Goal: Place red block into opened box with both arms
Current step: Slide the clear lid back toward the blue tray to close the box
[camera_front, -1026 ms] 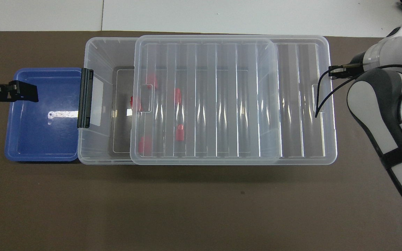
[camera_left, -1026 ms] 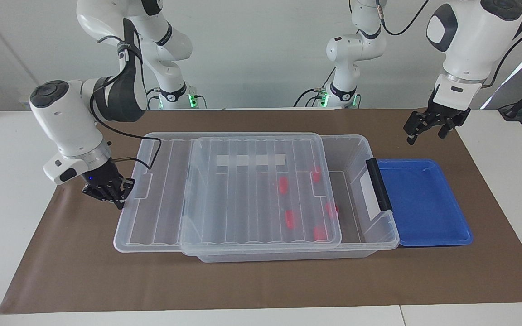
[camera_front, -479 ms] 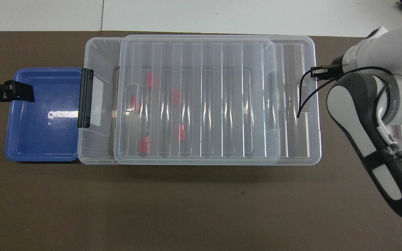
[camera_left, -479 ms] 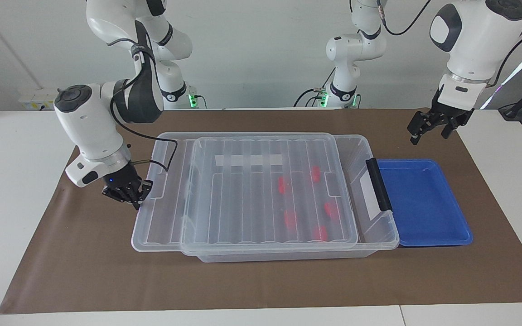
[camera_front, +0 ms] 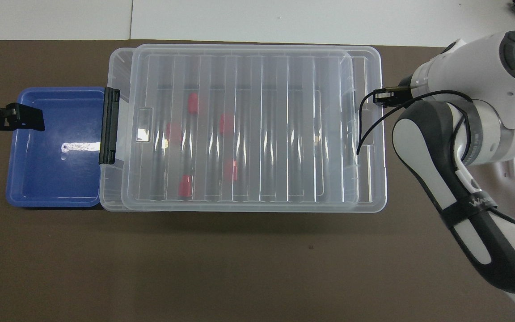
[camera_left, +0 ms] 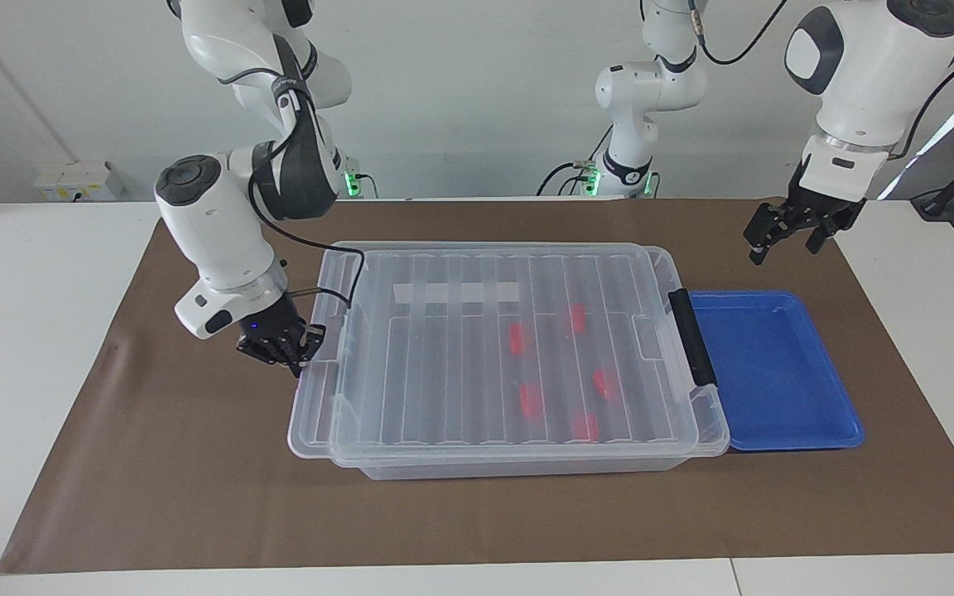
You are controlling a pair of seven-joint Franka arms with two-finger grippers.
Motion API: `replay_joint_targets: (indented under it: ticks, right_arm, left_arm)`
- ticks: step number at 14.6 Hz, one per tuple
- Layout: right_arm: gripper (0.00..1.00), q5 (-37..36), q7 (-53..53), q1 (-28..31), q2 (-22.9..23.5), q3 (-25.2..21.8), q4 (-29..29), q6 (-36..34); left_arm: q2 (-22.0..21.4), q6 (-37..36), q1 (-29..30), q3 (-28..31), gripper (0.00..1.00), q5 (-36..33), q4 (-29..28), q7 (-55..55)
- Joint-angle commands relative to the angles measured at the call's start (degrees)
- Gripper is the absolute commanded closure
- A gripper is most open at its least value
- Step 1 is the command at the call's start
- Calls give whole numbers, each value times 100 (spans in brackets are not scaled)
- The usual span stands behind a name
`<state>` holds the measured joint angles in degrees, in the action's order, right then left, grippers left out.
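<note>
Overhead view shows the ribbed transparent lid (camera_front: 248, 129) nearly covering the large clear plastic box (camera_front: 114, 71), five small red blocks (camera_front: 192, 103) inside. Right gripper (camera_left: 291, 352), fingertips shut, meets the lid's edge; left gripper (camera_left: 792, 232) hangs spread above the blue tray (camera_left: 775, 372).

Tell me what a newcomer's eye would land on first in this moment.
The big clear box in the middle of the brown mat, its ribbed lid almost fully over it, with five red blocks showing through. The right hand, shut, is at the lid's edge toward the right arm's end. The empty blue tray lies beside the box's black clip handle, the open left hand waiting above its corner.
</note>
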<state>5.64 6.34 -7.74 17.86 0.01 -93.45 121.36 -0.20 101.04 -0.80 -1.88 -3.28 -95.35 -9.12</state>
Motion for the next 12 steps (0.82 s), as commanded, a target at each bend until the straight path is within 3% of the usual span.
replay_joint_targets:
  ticks: [1, 12]
  right_arm:
    - [100, 183, 96, -43, -45, 8, -121, 108]
    - [100, 473, 52, -43, -89, 35, -209, 99]
  left_arm:
    - [-15, 21, -96, 127, 0, 108, 16, 95]
    - [-33, 21, -105, 127, 0, 99, -10, 95]
